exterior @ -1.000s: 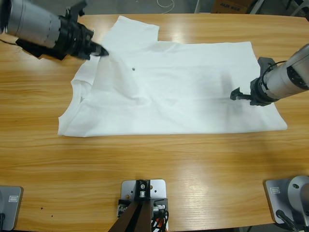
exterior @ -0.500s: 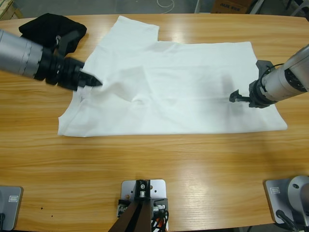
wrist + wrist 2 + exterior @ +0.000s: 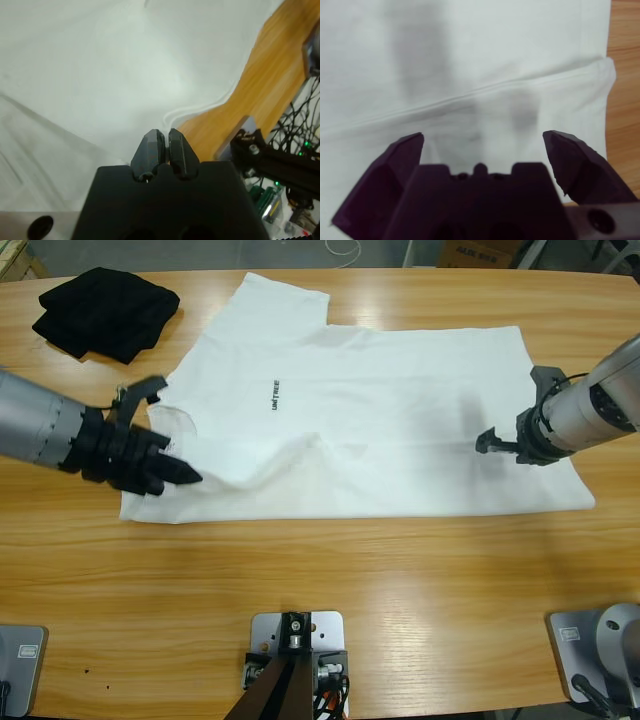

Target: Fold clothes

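The left gripper (image 3: 185, 477), jaws pressed together on a pinch of the white T-shirt (image 3: 400, 430), has dragged the folded flap back over half a second, baring the chest lettering (image 3: 275, 394) (so the shirt lies flatter). The right gripper (image 3: 487, 440) hovers wide open over the hem end. The black garment (image 3: 105, 308) lies well behind the left gripper, obstructing nothing.

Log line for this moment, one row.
left gripper: shut, at white T-shirt collar-end edge | right gripper: open over hem end | black garment: far corner, untouched

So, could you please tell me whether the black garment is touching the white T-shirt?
Apart. The high view shows bare wood between the black garment and the white T-shirt.
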{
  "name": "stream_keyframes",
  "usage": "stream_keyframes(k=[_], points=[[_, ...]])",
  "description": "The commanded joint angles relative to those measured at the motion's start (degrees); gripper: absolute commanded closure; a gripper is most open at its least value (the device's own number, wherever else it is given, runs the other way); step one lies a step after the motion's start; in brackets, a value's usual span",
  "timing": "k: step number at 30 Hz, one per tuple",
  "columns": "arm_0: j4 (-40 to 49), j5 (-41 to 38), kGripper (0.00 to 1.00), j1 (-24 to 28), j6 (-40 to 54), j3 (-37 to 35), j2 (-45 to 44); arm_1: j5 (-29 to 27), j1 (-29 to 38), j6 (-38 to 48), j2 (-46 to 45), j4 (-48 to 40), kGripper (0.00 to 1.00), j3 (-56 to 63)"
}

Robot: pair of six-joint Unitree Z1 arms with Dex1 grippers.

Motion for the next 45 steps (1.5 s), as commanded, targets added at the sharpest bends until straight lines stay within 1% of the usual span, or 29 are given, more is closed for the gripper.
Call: stream_keyframes(k=[1,3,4,5,6,7,11,14,15,16,17,19,20,21,22,23,26,28,29,30,31,32,35,37,38,39,43,44,45], points=[[2.78,1.91,1.0,-0.89,2.19,2.4,1.59,1.33,0.42,0.72,-0.03,-0.82,0.032,1.6],[2.78,1.91,1.0,-0.91,2.19,1.63,3.49,1.38,0.42,0.72,-0.44,-0.7,0.032,1.73],[2.78,1.91,0.815,-0.91,2.15,1.23,4.44,1.38,0.42,0.72,-0.81,-0.63,0.032,1.76],[2.78,1.94,0.343,-0.91,1.98,0.81,5.43,1.43,0.42,0.72,-1.03,-0.56,0.032,1.82],[2.73,2.12,0.081,-0.91,1.78,0.35,6.09,1.47,0.42,0.72,-1.21,-0.52,0.032,1.87],[2.76,2.17,0.012,-0.91,1.41,-0.09,6.57,1.54,0.42,0.72,-1.23,-0.52,0.032,1.9],[2.85,3.42,0.0,-0.91,-0.84,-1.29,7.9,1.64,0.42,0.72,-1.4,-0.61,0.032,2.01],[3.87,11.03,0.0,-0.82,-1.31,-2.02,4.7,1.99,0.42,0.72,-2.81,-0.54,0.046,2.17],[3.92,14.84,0.001,-0.52,-1.24,-2.17,2.51,2.12,0.42,0.56,-3.58,-0.45,0.104,2.17],[3.92,18.46,0.008,0.03,-1.24,-2.38,0.34,2.73,0.42,0.05,-4.46,-0.44,0.3,2.1],[3.92,20.57,0.04,0.75,-1.24,-2.68,-1.54,3.05,0.42,-0.17,-5.46,-0.38,0.545,1.97],[4.84,21.4,0.211,1.1,-1.8,-3.91,-3.42,3.43,0.42,-1.21,-7.84,-0.42,0.971,1.78],[6.23,21.24,0.23,0.66,-2.98,-4.73,-3.59,3.8,0.42,-2.09,-9.1,-0.44,1.0,1.73],[7.95,21.12,0.231,-0.59,-4.49,-5.44,-3.7,3.93,0.42,-2.65,-10.49,-0.44,1.0,1.73],[9.16,20.33,0.276,-1.98,-6.48,-5.7,-3.89,3.87,0.42,-2.93,-11.95,-0.44,1.0,1.73],[9.83,18.52,0.412,-3.26,-9.82,-5.72,-4.17,4.01,0.42,-3.18,-13.15,-0.37,1.0,1.67],[12.82,15.88,0.659,-6.07,-17.66,-5.49,-4.75,4.14,-0.14,-3.27,-14.02,2.83,1.0,0.44],[15.68,15.97,0.669,-6.25,-22.27,-4.35,-6.83,-0.31,-0.55,-0.03,-15.5,7.6,1.0,-0.59],[16.6,16.76,0.563,-6.04,-24.46,-2.76,-8.87,-1.28,-0.83,2.9,-17.4,9.34,0.972,-0.82],[16.72,17.18,0.267,-5.62,-27.08,-0.65,-11.01,-0.98,-1.34,5.36,-18.79,10.81,0.526,-0.98],[16.74,17.73,0.073,-5.48,-30.19,0.93,-12.61,-0.99,-1.52,8.39,-19.16,13.52,0.21,-1.52],[16.79,18.78,0.02,-5.48,-32.78,1.58,-13.45,-1.01,-1.52,10.79,-19.19,15.28,0.134,-1.59],[17.14,22.44,0.002,-5.37,-34.02,0.0,-11.59,0.25,-1.52,12.94,-17.66,16.09,0.12,-1.42],[17.2,24.41,0.0,-5.3,-34.43,-2.1,-8.9,2.43,-1.52,12.82,-15.64,15.16,0.124,-1.44],[17.2,24.67,0.0,-5.3,-34.71,-3.69,-6.91,3.7,-1.59,12.5,-14.43,14.4,0.13,-1.37],[17.2,24.58,0.004,-5.6,-34.99,-6.96,-2.75,4.95,-1.71,12.13,-11.99,12.94,0.133,-1.23],[17.16,24.05,0.013,-6.25,-35.34,-10.71,4.65,6.34,-3.75,11.64,-6.92,8.7,0.135,-0.03],[17.18,23.65,0.083,-6.53,-35.26,-10.94,5.92,6.88,-4.52,11.23,-5.73,7.76,0.166,0.22],[17.2,23.46,0.205,-6.92,-35.17,-10.88,6.95,7.06,-5.05,11.02,-4.66,7.0,0.255,0.37]])
